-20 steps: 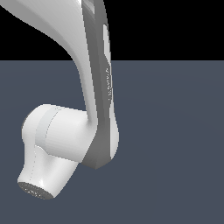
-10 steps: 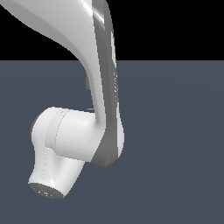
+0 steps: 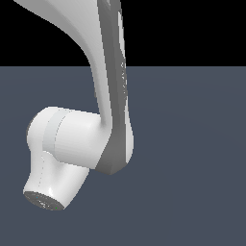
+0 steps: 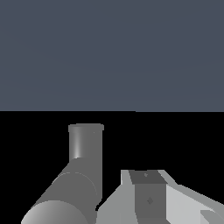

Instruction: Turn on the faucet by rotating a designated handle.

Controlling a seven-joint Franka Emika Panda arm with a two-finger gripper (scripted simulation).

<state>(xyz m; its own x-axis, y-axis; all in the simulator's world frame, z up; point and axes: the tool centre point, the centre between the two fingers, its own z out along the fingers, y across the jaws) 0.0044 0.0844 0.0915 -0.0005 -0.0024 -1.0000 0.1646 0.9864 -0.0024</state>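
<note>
While the exterior view gives me nothing but the arm [image 3: 113, 96], a bulky white and grey link coming down from the top with a rounded white joint bent toward that view's left and ending in a dark flat cap, I have to rely on the wrist view for the work itself. Behind the arm I see only a flat slate-blue ground below a black band.

From the wrist I see the faucet [image 4: 76, 183]: a thick grey metallic tube close to the camera, with a narrower, short cylindrical section rising from it to a flat rimmed end. Which part of the tap this is, I cannot say. I cannot pick out the handle in either view.

Just beside the tube, a pale grey angular block of the pincer [image 4: 148, 197] shows, with a darker face carrying a small mark. Its fingertips are out of sight, so I cannot tell whether the pincer is apart or together, nor whether it touches the faucet.
</note>
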